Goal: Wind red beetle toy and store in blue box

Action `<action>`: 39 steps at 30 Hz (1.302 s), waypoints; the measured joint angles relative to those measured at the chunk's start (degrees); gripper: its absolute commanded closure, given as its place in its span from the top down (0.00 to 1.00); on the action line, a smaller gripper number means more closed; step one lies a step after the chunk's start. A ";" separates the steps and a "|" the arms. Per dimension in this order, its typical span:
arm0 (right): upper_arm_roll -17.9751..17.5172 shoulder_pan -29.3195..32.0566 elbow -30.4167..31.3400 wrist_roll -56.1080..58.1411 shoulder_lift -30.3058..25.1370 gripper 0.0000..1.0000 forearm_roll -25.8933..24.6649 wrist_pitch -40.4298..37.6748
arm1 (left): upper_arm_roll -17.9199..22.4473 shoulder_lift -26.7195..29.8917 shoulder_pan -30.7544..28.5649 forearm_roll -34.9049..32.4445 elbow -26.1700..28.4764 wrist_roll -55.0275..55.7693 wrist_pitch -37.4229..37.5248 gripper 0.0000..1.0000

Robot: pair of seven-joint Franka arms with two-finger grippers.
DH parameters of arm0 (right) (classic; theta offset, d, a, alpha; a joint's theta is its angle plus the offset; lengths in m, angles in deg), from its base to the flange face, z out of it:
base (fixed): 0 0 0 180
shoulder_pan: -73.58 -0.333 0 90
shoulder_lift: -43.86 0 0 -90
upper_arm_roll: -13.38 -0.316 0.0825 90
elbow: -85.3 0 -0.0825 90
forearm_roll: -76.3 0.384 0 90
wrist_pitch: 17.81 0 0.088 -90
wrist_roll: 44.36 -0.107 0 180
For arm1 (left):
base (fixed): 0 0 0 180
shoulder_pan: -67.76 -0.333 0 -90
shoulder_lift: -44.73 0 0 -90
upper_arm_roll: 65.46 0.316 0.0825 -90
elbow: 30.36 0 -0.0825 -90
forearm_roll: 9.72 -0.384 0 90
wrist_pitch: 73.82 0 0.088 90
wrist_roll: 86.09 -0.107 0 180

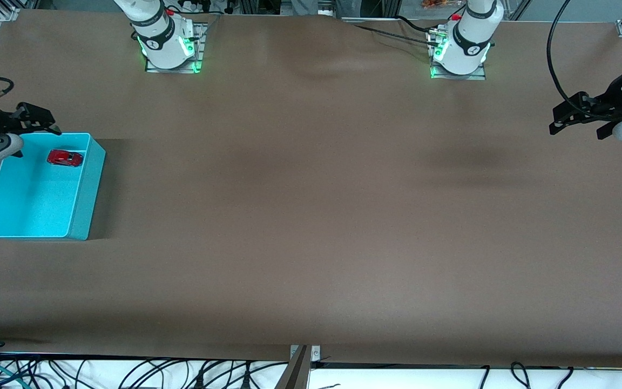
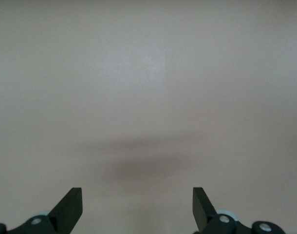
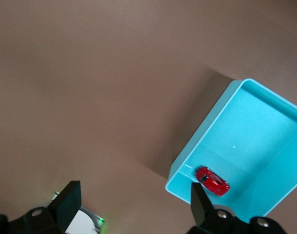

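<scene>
The red beetle toy [image 1: 65, 157] lies on the floor of the blue box [image 1: 35, 200], close to the box's wall farthest from the front camera. The box stands at the right arm's end of the table. My right gripper [image 1: 38, 120] hangs open and empty in the air over that same end of the box. The right wrist view shows the toy [image 3: 212, 181] in the box [image 3: 255, 131], beside one of my fingertips [image 3: 201, 204]. My left gripper [image 1: 562, 120] waits open and empty over the left arm's end of the table. Its wrist view shows only bare table between its fingers [image 2: 70, 207].
The two arm bases [image 1: 169, 48] [image 1: 459, 51] with green lights stand along the table edge farthest from the front camera. Cables hang below the edge nearest to it [image 1: 181, 373]. Brown tabletop [image 1: 311, 216] stretches between the box and the left gripper.
</scene>
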 measured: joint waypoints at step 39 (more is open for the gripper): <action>-2.75 0.01 4.50 -25.89 -5.15 1.00 -0.33 -1.46 | 0.00 0.00 0.00 0.00 0.00 0.00 0.00 1.00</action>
